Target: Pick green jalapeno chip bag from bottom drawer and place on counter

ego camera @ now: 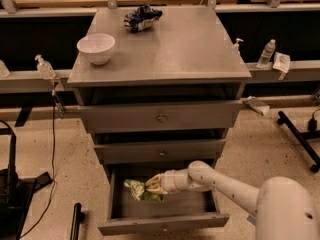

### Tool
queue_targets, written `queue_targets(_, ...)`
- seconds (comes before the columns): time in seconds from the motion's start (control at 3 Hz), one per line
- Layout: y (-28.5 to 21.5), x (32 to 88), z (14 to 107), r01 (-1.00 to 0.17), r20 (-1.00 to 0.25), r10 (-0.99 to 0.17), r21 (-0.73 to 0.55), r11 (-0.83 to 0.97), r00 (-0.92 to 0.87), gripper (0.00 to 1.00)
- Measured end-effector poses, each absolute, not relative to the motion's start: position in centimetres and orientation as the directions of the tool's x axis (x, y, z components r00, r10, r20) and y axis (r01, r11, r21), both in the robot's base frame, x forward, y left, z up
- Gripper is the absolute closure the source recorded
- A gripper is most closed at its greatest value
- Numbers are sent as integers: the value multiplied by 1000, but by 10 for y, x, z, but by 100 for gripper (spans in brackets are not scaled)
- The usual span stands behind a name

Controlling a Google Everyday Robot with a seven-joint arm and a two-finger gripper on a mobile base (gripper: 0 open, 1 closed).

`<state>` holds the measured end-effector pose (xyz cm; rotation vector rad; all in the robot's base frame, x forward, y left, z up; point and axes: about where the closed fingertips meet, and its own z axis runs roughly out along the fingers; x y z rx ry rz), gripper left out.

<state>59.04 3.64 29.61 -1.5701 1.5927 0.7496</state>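
Below the counter's (175, 49) front edge, the light, crushable green jalapeno chip bag (137, 190) is best pinched at its right side, beside the gripper (153, 185); closure cannot be told.

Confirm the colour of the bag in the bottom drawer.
Green, in the camera view; gripper is at the bag inside the drawer.

no legible text, labels or numbers

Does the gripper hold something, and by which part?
Cannot be told. The gripper is inside the bottom drawer, at one edge of the green jalapeno chip bag.
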Motion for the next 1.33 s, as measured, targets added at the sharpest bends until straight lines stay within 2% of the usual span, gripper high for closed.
queue_targets(0.33, -18, 577, 360, -973, -860, -479, -226, 47, 176, 100)
queue_targets(1.0, -12, 578, 367, -973, -857, -471, -232, -12, 210, 100)
queue_targets(1.33, -44, 600, 432, -943, -857, -416, -333, -4, 305, 100)
